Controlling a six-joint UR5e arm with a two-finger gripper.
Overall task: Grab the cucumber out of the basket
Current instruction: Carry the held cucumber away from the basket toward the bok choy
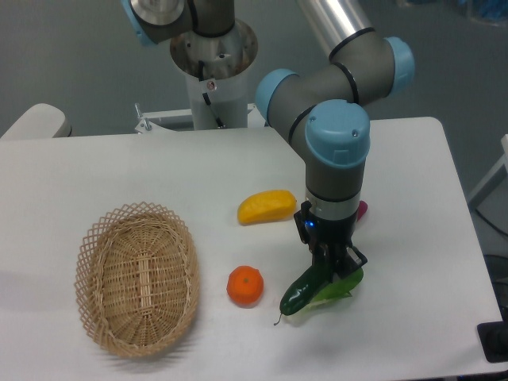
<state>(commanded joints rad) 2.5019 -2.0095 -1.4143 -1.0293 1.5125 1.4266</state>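
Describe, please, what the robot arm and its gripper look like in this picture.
The arm has silvery metal tubes, dark grey joint housings and light blue round end caps. A thin cable runs down its white base column. The gripper is small and black, with a blue light near its top.

The gripper (329, 266) fingertips are hidden against the cucumber (305, 290), which the jaws hold off the table. The cucumber's upper end is covered by the gripper. A leafy green item (343, 286) behind the cucumber is mostly obscured. A pink object (362, 210) beside the wrist is largely hidden.
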